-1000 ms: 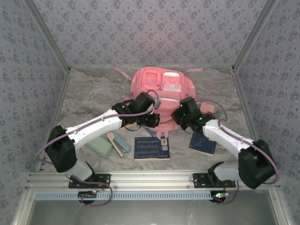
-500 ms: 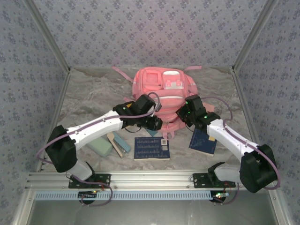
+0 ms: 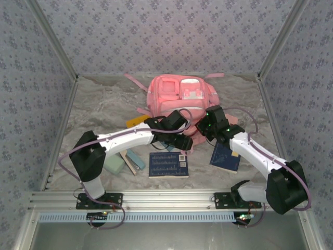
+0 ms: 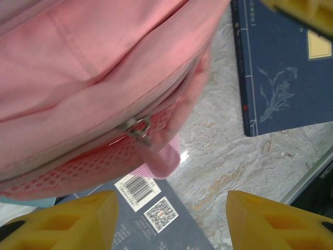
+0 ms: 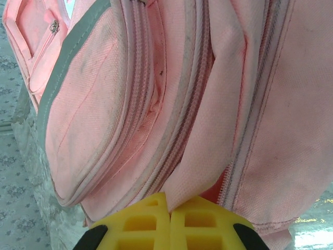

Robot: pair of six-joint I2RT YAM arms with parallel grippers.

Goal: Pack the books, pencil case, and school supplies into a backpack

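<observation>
**Soft backpack, pinched at its cloth**

From above, the pink backpack (image 3: 179, 96) lies on the counter (image 3: 99, 104). At the left wrist, the left tool (image 4: 171, 219) stands apart below the zipper pull (image 4: 136, 127). At the right wrist, the right tool (image 5: 169, 219) is clamped on a backpack fold. The cloth seems limp and light, so I think the metal pull is the surest hold.

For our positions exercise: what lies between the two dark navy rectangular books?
Bare marbled tabletop, with the zipper pull of the pink fabric backpack reaching into it; the left wrist view shows this.
</observation>
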